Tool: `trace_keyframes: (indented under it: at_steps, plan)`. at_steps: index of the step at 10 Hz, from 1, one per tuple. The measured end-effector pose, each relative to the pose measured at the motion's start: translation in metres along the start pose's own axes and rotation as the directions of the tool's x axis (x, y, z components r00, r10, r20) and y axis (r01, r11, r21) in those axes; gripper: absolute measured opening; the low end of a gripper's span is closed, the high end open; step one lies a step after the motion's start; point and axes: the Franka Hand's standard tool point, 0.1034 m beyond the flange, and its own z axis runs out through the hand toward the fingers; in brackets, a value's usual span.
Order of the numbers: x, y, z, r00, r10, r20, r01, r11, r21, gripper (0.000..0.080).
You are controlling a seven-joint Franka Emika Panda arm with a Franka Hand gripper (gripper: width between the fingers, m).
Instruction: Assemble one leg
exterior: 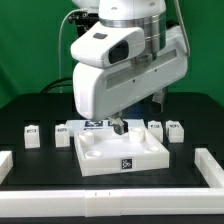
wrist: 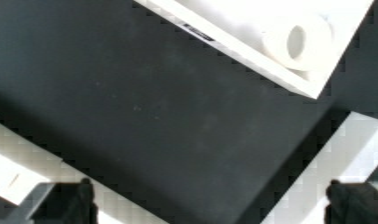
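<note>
Four small white legs with marker tags stand in a row at the back of the black table: two at the exterior view's left (exterior: 32, 135) (exterior: 62, 130) and two at its right (exterior: 155, 128) (exterior: 177, 130). The large white square slab (exterior: 120, 152) with corner sockets lies in the middle in front of them. My gripper (exterior: 118, 128) hangs above the table in front of the slab, near its front right corner. In the wrist view the gripper (wrist: 207, 205) is open wide, with black table and parts of the white borders between its fingers (wrist: 61, 205). One corner socket of the slab (wrist: 296, 42) shows there.
The marker board (exterior: 94, 124) lies behind the slab, partly hidden by the arm. White raised borders run along the table's left (exterior: 8, 165), right (exterior: 210, 168) and front (exterior: 110, 208). Parts of these borders sit near each finger in the wrist view.
</note>
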Motion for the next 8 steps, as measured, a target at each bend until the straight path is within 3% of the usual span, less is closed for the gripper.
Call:
trace_keyframes:
  at_steps: [1,2,3,4,8]
  plan:
    - [-0.010,-0.003,0.008,0.999,-0.037,-0.026,0.036,0.999,-0.031,0.0650]
    - [-0.031,-0.009,0.016,0.989,-0.135,-0.061,0.129,0.988,-0.090,0.0650]
    - [-0.054,-0.016,0.022,0.976,-0.210,-0.059,0.202,0.973,-0.112,0.0650]
    - [-0.065,-0.018,0.023,0.941,-0.338,-0.022,0.332,0.934,-0.134,0.0650]
    - [-0.066,-0.018,0.026,0.931,-0.364,0.005,0.362,0.923,-0.133,0.0650]
